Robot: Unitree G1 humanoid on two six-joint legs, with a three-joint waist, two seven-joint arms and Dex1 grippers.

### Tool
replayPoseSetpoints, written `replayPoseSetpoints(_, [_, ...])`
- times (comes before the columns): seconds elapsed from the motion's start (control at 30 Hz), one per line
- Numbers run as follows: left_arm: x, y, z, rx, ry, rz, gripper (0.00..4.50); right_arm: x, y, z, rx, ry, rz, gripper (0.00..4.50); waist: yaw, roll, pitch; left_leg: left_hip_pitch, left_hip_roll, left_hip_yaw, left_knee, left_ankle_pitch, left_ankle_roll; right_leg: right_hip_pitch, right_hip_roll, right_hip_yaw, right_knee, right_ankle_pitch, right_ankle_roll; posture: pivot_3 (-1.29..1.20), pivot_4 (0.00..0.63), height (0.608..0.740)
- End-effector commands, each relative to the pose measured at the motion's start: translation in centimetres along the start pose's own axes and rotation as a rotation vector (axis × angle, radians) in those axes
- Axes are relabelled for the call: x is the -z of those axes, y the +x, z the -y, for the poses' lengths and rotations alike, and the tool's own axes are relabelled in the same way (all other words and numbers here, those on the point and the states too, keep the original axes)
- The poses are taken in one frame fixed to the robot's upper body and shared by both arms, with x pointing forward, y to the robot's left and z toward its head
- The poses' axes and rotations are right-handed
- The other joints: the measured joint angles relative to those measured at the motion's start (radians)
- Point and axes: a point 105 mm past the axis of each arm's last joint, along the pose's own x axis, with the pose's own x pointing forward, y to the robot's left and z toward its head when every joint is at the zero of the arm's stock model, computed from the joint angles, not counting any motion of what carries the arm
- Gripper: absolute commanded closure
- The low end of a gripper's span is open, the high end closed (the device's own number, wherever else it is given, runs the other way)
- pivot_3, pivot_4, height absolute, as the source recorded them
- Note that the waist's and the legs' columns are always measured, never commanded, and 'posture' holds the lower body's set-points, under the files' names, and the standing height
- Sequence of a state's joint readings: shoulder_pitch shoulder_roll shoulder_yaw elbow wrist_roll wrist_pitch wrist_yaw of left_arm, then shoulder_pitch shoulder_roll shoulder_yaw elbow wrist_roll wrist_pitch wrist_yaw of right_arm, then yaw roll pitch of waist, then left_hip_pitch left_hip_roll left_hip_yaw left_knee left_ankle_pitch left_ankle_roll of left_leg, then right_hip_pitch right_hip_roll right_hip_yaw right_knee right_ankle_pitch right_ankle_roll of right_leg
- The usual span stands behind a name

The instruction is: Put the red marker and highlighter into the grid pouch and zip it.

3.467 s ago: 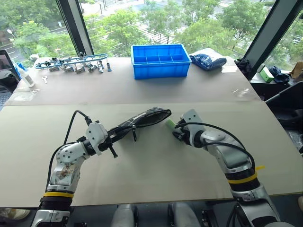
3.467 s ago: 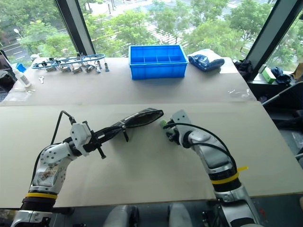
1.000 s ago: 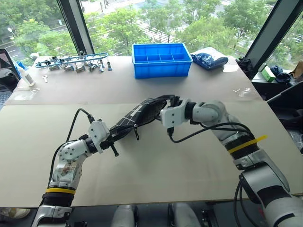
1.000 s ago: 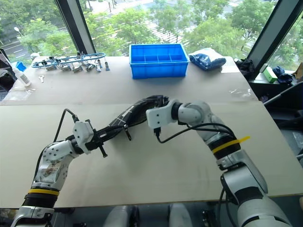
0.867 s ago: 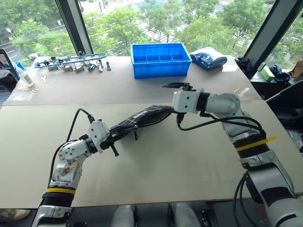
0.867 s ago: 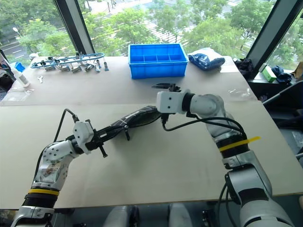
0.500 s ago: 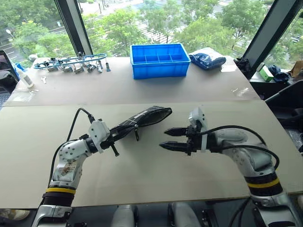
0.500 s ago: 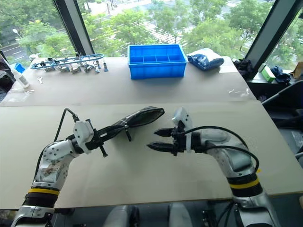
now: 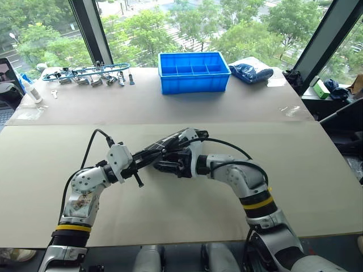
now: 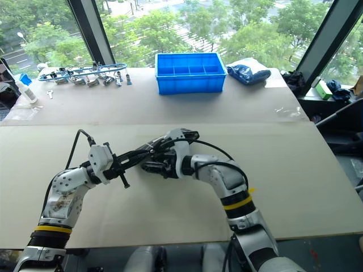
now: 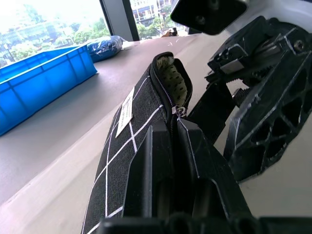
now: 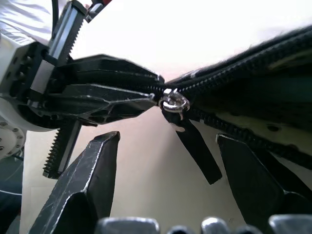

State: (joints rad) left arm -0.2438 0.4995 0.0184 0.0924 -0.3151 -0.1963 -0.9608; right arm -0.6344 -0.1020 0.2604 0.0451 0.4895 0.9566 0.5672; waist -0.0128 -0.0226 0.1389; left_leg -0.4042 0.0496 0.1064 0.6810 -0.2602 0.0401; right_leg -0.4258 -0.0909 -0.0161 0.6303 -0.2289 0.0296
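We hold the grid pouch [image 9: 170, 143] off the beige table [image 9: 187, 212], our left gripper [image 9: 138, 165] clamped shut on its zipper end so the black case with white grid lines slants up and away from that hand. The far end gapes open, its pale lining showing in the left wrist view. A white label [image 11: 126, 105] sits on the side of the case. Our right gripper [image 9: 159, 166] lies just beside the pouch with its two black fingers [image 12: 90, 183] spread wide and gripping nothing. In the right wrist view the silver zipper slider [image 12: 174, 102] and its dangling black pull strap [image 12: 195, 148] hang between those parted fingers, apart from both of them. We cannot tell whether the red marker and the highlighter lie inside the pouch. Farther back a blue compartment bin [image 9: 193, 72] stands near the window, with a blue bag [image 9: 251, 71] beside it and a row of small tools [image 9: 88, 75] well off to the left.
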Motion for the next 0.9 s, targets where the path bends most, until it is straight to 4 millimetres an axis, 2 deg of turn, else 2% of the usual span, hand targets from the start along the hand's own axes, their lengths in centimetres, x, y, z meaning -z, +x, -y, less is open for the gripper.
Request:
replayPoseSetpoints(0.03, [-1.1,0.3,0.0,-0.001,0.029,0.038,4.5,-1.5,0.9,-0.7,-0.014,-0.076,0.045,1.18,-0.001,0.0,0.0,0.0,0.0,0.0,0.0,0.0,0.0,0.0,0.0,0.0,0.0,0.0,0.0,0.0,0.15,0.74])
replayPoseSetpoints(0.07, [-1.1,0.3,0.0,-0.002,0.029,0.038,4.5,-1.5,1.0,-0.5,-0.006,-0.077,0.049,1.45,-0.001,0.0,0.0,0.0,0.0,0.0,0.0,0.0,0.0,0.0,0.0,0.0,0.0,0.0,0.0,0.0,0.15,0.74])
replayPoseSetpoints(0.1, [-1.1,0.3,0.1,-0.003,0.028,0.038,4.5,-1.8,1.0,-0.4,-0.003,-0.095,0.061,1.52,-0.001,0.0,0.0,0.0,0.0,0.0,0.0,0.0,0.0,0.0,0.0,0.0,0.0,0.0,0.0,0.0,0.15,0.74])
replayPoseSetpoints(0.37, [-1.0,0.1,0.2,-0.006,0.024,0.035,4.5,-2.3,-0.1,0.2,0.009,-0.128,0.082,4.34,-0.001,0.0,0.0,0.0,0.0,0.0,0.0,0.0,0.0,0.0,0.0,0.0,0.0,0.0,0.0,0.0,0.15,0.74])
replayPoseSetpoints(0.6, [-1.0,0.2,0.1,-0.005,0.023,0.036,4.5,-2.4,-1.8,0.0,-0.009,-0.154,0.091,4.42,-0.001,0.0,0.0,0.0,0.0,0.0,0.0,0.0,0.0,0.0,0.0,0.0,0.0,0.0,0.0,0.0,0.15,0.74])
replayPoseSetpoints(0.77, [-1.0,0.2,0.3,-0.004,0.022,0.036,4.5,-2.9,-6.0,1.6,0.07,-0.162,0.079,4.42,0.003,0.0,0.0,-0.001,0.0,0.0,0.0,0.0,0.0,0.0,-0.001,0.0,-0.001,0.0,0.0,0.0,0.15,0.74])
replayPoseSetpoints(0.9, [-0.9,0.1,0.4,-0.006,0.019,0.033,4.5,-3.4,-10.6,4.5,0.198,-0.229,0.053,4.42,0.005,0.0,0.0,-0.001,0.0,0.0,0.0,0.0,0.0,0.0,-0.001,0.0,-0.002,0.0,0.001,0.0,0.15,0.74])
